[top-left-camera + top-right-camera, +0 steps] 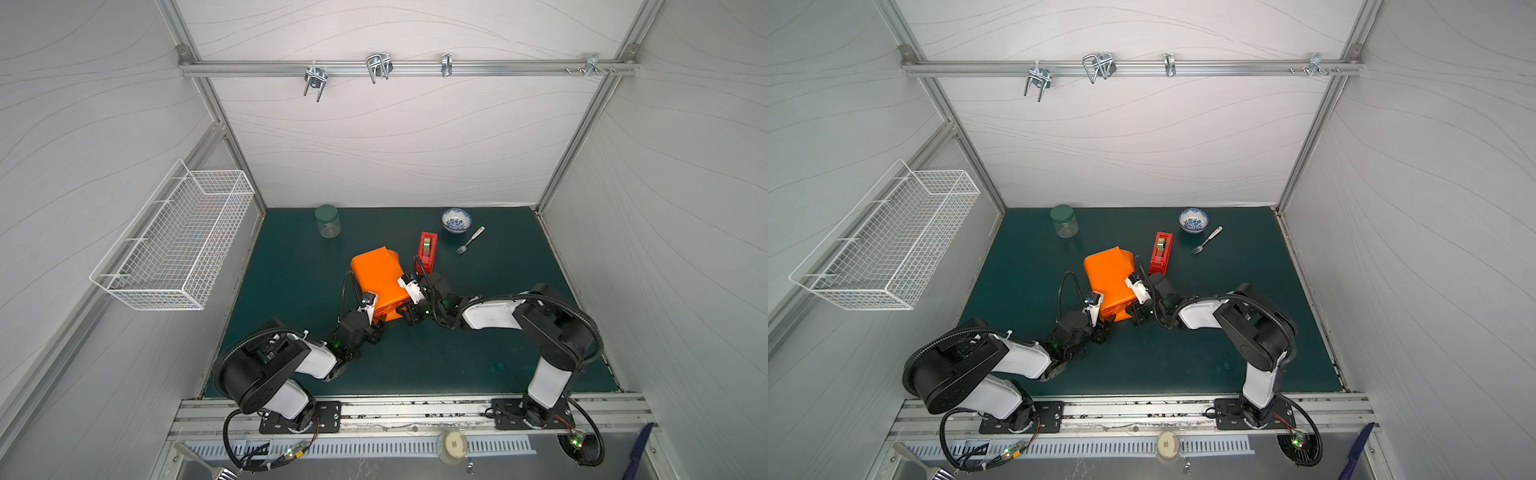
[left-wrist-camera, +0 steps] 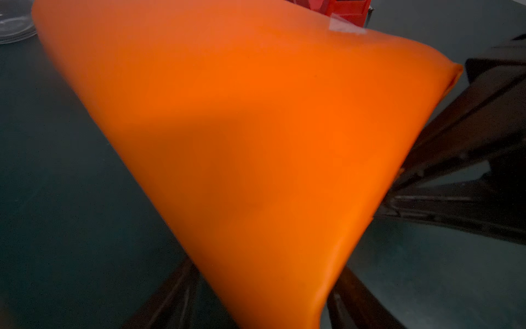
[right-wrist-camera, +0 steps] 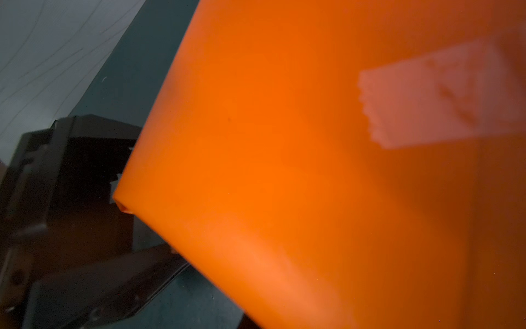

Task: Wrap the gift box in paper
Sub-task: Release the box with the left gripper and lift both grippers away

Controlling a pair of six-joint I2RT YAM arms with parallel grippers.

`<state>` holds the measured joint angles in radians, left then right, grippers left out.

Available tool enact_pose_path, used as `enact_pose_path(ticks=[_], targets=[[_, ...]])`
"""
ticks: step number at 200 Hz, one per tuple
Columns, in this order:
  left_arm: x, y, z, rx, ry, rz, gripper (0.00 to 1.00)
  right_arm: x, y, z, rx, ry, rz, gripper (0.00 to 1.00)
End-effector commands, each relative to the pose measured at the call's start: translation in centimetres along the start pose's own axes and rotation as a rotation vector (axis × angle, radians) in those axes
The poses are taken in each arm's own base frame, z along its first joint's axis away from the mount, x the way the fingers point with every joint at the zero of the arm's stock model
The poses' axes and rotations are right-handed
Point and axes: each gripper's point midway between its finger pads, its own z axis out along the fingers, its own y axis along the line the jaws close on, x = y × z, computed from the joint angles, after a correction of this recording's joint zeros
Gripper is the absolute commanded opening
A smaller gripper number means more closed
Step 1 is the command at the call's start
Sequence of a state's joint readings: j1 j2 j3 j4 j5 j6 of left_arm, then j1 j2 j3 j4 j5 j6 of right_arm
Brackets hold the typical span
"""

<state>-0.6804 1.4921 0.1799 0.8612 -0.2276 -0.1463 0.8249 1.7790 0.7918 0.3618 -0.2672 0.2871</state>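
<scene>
A: Where is the paper (image 1: 380,278)?
B: Mid-table, folded into a box shape. The left gripper (image 1: 379,326) has its jaws wide around the near left corner, both fingers touching it.
A: And the right gripper (image 1: 408,312)?
B: Fully closed, at the near right side. Whether it holds something, I cannot tell.

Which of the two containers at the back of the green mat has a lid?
The clear round jar, capped by a dark green lid; the blue-and-white patterned bowl has none.

Bright orange paper (image 1: 379,276), taped, snug around the apparently wholly hidden gift box, centre of mat (image 1: 291,257).
</scene>
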Motion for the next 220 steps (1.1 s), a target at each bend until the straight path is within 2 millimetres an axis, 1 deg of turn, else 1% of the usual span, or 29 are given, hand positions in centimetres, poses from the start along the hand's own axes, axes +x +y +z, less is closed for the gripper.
enact_pose_path(ticks=[1, 24, 42, 60, 85, 110, 131, 150, 187, 220], targets=[[-1.7, -0.2, 0.3, 0.006, -0.038, -0.019, 0.70, 0.5, -0.3, -0.6, 0.011, 0.002, -0.015, 0.02], [-1.6, -0.2, 0.3, 0.006, -0.038, -0.019, 0.70, 0.1, 1.3, -1.4, -0.048, -0.020, -0.024, 0.03], [-1.7, -0.2, 0.2, 0.007, -0.041, -0.021, 0.70, -0.8, 2.7, -1.9, -0.082, -0.044, -0.044, 0.04], [-1.7, -0.2, 0.2, 0.005, -0.041, -0.021, 0.70, -1.5, 3.1, -1.8, -0.091, -0.055, -0.048, 0.04], [-1.6, -0.1, 0.2, 0.004, -0.039, -0.021, 0.70, -2.1, 3.1, -0.9, -0.097, -0.056, -0.050, 0.04], [-1.6, -0.2, 0.2, 0.004, -0.039, -0.020, 0.70, -2.7, 2.9, 0.0, -0.092, -0.061, -0.048, 0.04], [-1.6, -0.1, 0.1, 0.004, -0.040, -0.024, 0.70, -3.0, 1.9, 0.4, -0.059, -0.067, -0.041, 0.04], [-1.7, -0.2, 0.0, 0.007, -0.043, -0.027, 0.70, -3.2, 1.0, 0.1, -0.024, -0.082, -0.032, 0.04], [-1.9, -0.2, -0.1, 0.008, -0.048, -0.031, 0.71, -3.1, 0.2, -0.8, 0.032, -0.093, -0.051, 0.04], [-2.3, -0.1, -0.5, 0.008, -0.059, -0.045, 0.76, -2.9, -0.5, -1.7, 0.053, -0.087, -0.046, 0.05]])
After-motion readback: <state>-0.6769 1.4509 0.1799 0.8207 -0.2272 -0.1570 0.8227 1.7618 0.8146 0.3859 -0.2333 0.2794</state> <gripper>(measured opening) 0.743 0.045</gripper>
